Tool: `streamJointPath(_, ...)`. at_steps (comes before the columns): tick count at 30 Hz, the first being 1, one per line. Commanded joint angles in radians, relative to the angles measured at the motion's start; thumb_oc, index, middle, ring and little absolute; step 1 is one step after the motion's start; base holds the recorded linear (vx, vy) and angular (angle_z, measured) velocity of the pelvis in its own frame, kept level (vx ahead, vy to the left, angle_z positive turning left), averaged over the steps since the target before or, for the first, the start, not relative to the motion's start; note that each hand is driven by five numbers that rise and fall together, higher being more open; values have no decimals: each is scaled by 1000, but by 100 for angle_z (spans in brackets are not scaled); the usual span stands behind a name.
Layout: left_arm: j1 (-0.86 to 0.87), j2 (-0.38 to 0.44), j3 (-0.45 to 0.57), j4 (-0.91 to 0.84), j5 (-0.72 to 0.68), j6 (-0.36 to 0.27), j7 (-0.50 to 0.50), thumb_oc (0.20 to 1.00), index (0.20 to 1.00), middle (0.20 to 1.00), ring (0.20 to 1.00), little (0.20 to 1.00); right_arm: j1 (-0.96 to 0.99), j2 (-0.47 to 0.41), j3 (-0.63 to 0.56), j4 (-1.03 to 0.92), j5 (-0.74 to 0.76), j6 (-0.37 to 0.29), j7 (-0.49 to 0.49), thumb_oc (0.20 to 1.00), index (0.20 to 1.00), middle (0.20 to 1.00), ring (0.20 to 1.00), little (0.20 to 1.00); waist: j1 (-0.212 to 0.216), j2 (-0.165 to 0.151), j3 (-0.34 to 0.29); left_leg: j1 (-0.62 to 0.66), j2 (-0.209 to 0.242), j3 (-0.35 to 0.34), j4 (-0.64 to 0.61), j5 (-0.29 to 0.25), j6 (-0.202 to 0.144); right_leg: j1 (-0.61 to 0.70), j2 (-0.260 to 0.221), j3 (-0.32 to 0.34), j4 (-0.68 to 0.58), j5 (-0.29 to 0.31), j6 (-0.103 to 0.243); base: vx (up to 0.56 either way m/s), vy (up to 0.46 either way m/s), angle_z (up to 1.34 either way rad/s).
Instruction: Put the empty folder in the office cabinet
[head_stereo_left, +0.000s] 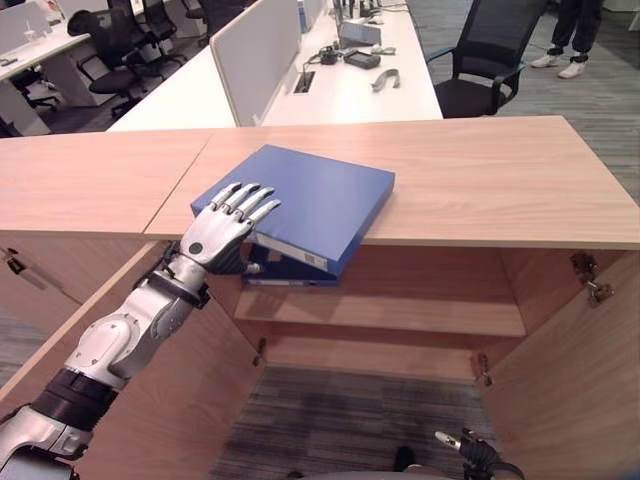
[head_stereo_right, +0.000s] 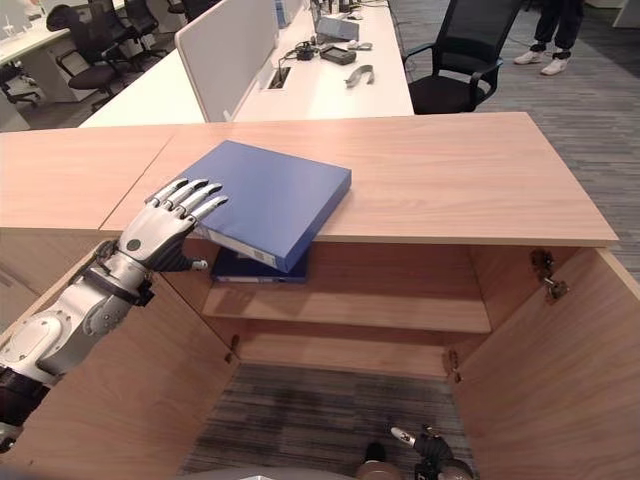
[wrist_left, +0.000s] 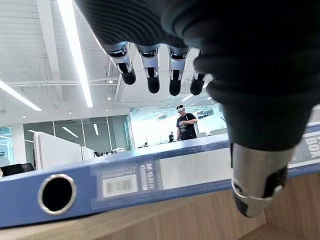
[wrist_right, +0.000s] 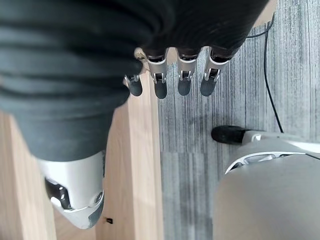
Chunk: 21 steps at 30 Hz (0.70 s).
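A wooden cabinet with both doors swung open stands on grey carpet in an office, with one white desk behind it, one black chair beside that desk, and a person's legs beyond the chair. One blue folder lies on the cabinet top, its near corner jutting over the front edge, and a second folder lies on the shelf just below it. The left hand holds straight fingers above the top folder's front edge with the thumb under it, not curled, while the right hand hangs low in front of the cabinet, fingers relaxed and holding nothing.
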<state>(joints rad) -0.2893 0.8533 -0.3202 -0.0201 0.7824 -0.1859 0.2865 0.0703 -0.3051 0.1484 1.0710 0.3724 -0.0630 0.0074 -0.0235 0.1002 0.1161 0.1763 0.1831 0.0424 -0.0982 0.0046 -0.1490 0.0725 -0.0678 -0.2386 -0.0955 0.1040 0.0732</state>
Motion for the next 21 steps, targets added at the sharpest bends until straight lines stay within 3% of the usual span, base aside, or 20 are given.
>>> streamJointPath(1, -157, 14, -15, 45, 32, 30, 15, 1000, 1000, 1000, 1000, 1000, -60, -4, 4, 19, 10, -21, -3, 1000, 1000, 1000, 1000, 1000, -14, -36, 21, -13, 57, 57, 11, 51, -71, 109, -15, 13, 8, -146, 72, 5, 0, -9)
streamJointPath(21, -253, -83, -138, 160, 63, 55, -2, 1000, 1000, 1000, 1000, 1000, -63, 0, -3, 43, 23, -13, -20, 1000, 1000, 1000, 1000, 1000, -37, -43, 26, 1, 62, 69, 12, 46, -68, 122, -9, 22, 8, -151, 66, 0, 0, 0)
